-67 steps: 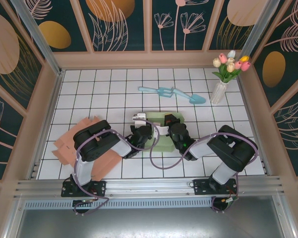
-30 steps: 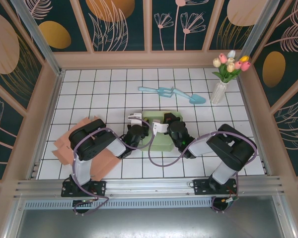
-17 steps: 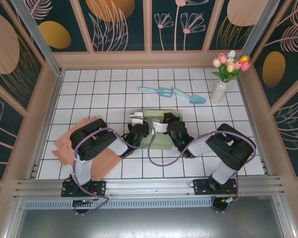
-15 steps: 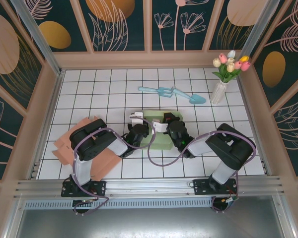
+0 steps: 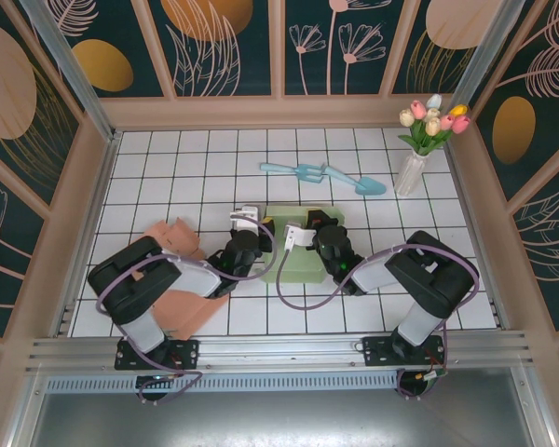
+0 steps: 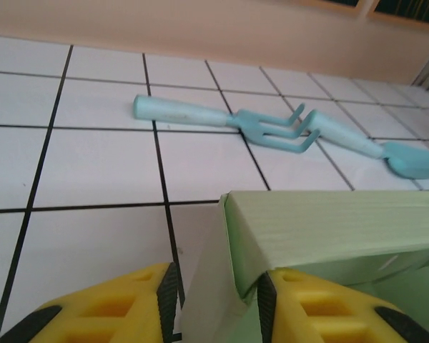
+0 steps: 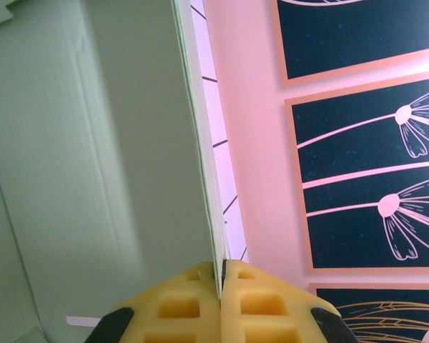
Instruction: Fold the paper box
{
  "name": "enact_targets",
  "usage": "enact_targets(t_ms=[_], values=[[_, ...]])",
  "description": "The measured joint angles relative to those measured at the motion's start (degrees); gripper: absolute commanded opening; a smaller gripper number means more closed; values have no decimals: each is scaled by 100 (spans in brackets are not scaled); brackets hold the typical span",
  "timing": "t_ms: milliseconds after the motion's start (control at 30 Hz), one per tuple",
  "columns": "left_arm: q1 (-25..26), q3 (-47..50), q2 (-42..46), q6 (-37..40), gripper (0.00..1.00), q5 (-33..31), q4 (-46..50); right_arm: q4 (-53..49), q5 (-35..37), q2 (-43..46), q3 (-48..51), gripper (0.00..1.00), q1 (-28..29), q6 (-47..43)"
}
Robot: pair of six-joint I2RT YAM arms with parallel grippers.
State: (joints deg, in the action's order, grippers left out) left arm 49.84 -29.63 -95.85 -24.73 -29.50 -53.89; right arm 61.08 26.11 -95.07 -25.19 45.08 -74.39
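Observation:
The pale green paper box (image 5: 303, 256) lies partly set up in the middle of the tiled table. My left gripper (image 5: 257, 240) is at the box's left end. In the left wrist view its yellow fingers (image 6: 286, 300) stand apart around the box's corner (image 6: 329, 221) and a white-faced end flap. The right pad touches the green corner. The left pad sits a little clear of the flap. My right gripper (image 5: 303, 233) is over the box's far side. In the right wrist view that gripper (image 7: 220, 270) is shut on the thin edge of an upright box wall (image 7: 93, 143).
A light blue garden fork (image 5: 307, 172) and trowel (image 5: 365, 184) lie beyond the box. A vase of tulips (image 5: 417, 154) stands at the back right. Flat salmon-coloured cardboard sheets (image 5: 172, 303) lie at the left, under the left arm.
The left arm has swung its elbow out to the left and lower, and its gripper has risen a little at the box's end. The right arm has barely moved.

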Motion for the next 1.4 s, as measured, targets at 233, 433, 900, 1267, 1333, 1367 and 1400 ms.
enact_targets(t_ms=[233,433,900,1267,1333,1367,1400], values=[[-11,358,323,33,38,90,15,-50,44,-26,-28,0,-22,81],[-114,413,136,319,40,553,-28,-68,44,-24,-33,0,-20,136],[-946,1130,20,925,38,2520,-1333,522,197,-240,144,0,120,-179],[-946,968,-658,968,34,2752,-1652,1716,599,-820,299,0,304,-938],[-946,896,-706,968,33,2745,-1661,1716,610,-815,310,0,319,-970],[-946,863,-719,968,32,2739,-1659,1716,629,-815,310,0,328,-977],[-946,811,-728,968,31,2734,-1661,1714,651,-815,310,0,339,-981]])
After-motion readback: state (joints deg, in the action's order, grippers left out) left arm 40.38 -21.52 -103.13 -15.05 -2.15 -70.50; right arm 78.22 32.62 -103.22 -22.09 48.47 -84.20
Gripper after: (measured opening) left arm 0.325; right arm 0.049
